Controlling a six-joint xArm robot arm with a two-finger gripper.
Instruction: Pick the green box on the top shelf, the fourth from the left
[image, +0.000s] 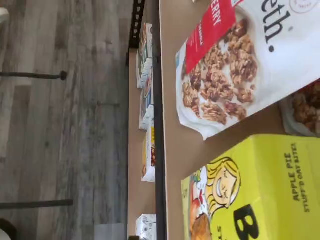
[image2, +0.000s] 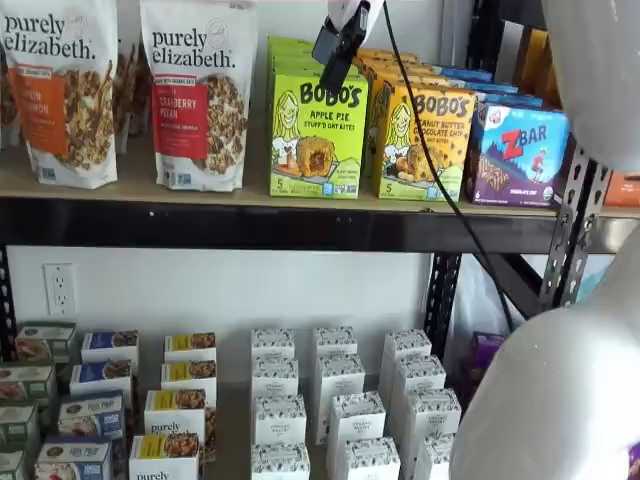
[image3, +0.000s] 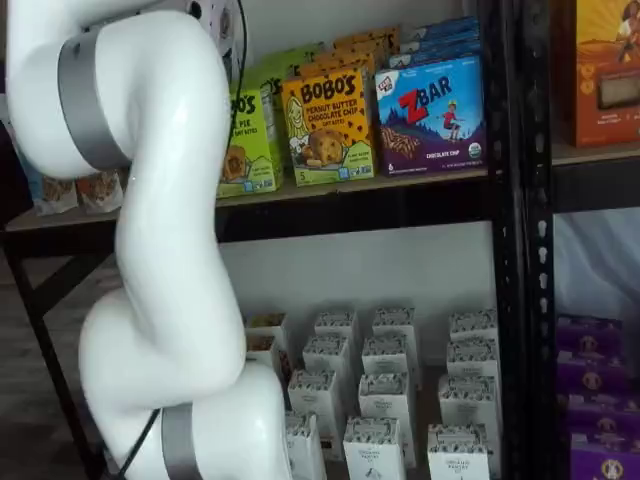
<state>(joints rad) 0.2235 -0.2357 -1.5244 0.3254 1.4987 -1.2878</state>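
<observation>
Green box (image2: 316, 132) stands upright on the top shelf (image2: 250, 195), between the cranberry granola bag (image2: 199, 92) and the yellow box (image2: 424, 140), with more green boxes lined up behind it. In this shelf view my pincer (image2: 337, 45) hangs from above, just in front of the box's upper edge; I see black fingers side-on with no clear gap, so the view alone does not settle it, though I judge the jaws spread wide and empty.

In a shelf view my white arm (image3: 160, 200) hides most of the green box (image3: 252, 140); only its right part shows beside the yellow box (image3: 328, 125). My pincer is not seen here.

Wrist view looks onto the green box (image: 260, 190) face and the granola bag (image: 240, 65), nothing gripped.

Cardboard like this is likely light, stiff but crushable; I would pinch its two narrow sides near the top, gently.
</observation>
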